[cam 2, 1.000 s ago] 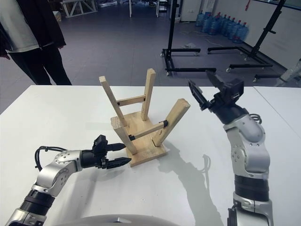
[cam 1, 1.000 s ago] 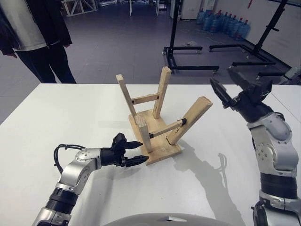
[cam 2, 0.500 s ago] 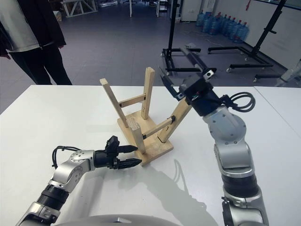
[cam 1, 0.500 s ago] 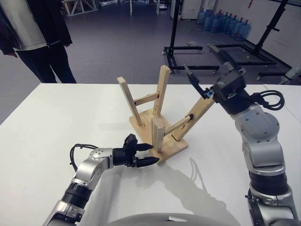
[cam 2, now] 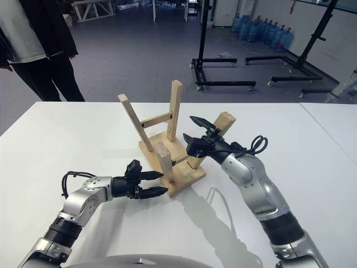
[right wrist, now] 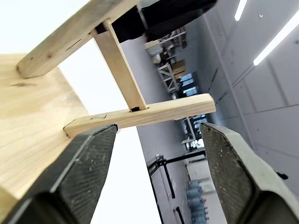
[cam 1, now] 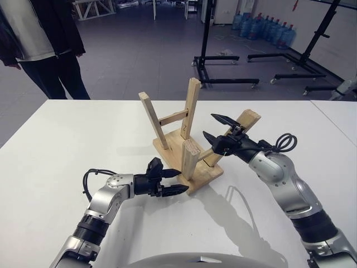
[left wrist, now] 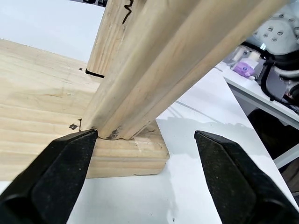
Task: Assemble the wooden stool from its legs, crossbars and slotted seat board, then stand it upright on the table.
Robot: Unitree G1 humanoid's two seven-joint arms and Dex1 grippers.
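Wooden stool [cam 1: 189, 159] upturned, square pale-grained legs [cam 1: 151, 120], flat seat board [cam 1: 203, 177], smooth white table [cam 1: 67, 139]

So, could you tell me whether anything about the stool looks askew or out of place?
Yes: the stool sits seat-down on the table, and its legs are not parallel. The leg on the right leans far outward, and the far-left leg tilts the opposite way.

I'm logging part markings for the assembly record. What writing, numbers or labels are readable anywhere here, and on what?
No text reads in full.
Black pen scribble on a stool leg: cut off at the picture's edge, unreadable.
Small dark mark on the seat board: too small to read.
Water bottles in the room behind: any labels too small to read.
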